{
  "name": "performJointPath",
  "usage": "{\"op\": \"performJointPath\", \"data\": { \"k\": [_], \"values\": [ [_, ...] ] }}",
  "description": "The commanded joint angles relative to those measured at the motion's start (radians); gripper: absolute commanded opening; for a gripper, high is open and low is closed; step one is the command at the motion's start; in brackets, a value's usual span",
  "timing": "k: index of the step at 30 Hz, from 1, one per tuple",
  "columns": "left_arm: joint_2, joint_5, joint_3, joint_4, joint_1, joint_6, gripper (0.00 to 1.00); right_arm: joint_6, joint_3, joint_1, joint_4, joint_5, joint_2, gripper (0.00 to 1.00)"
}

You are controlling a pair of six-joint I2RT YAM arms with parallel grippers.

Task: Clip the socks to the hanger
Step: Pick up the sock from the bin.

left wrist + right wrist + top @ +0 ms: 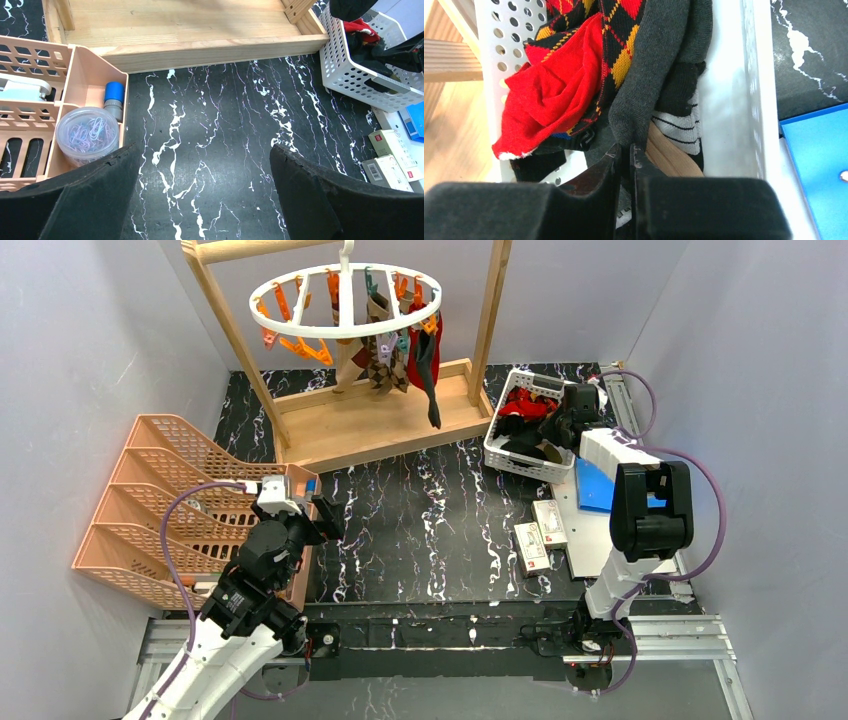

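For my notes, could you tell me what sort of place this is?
Likely a robot lab cell: two arms bolted to a walled-in marble-patterned table, with a clip hanger and sock basket.

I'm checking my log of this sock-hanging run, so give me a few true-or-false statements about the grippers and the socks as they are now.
1. The left gripper is open and empty. True.
2. The right gripper is wide open and empty. False: it is inside the white basket, shut on a dark grey sock.
3. Some socks already hang from the hanger. True.
4. The basket holds only grey socks. False: a red sock and an argyle sock lie in it too.
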Motion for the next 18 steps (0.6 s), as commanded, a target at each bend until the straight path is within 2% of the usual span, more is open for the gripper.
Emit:
{"op": "performJointPath", "data": {
  "k": [1,4,13,18],
  "values": [
    [0.005,0.006,0.003,0.015,-0.001,0.009,0.98,-0.025,0.038,-0.002,0.026,-0.010,-0.010,0.11],
    [0.006,0.007,0.003,0.015,-0.001,0.009,0.98,-0.031,0.041,-0.002,0.023,-0.007,-0.044,0.01],
    [-0.001,0.020,0.002,0.018,-0.001,0.008,0.98,-0.048,0.048,-0.002,0.043,0.052,-0.220,0.01],
    [-0.002,0.030,0.002,0.019,-0.001,0.007,0.99,-0.056,0.085,-0.002,-0.002,0.046,-0.266,0.01]
  ]
}}
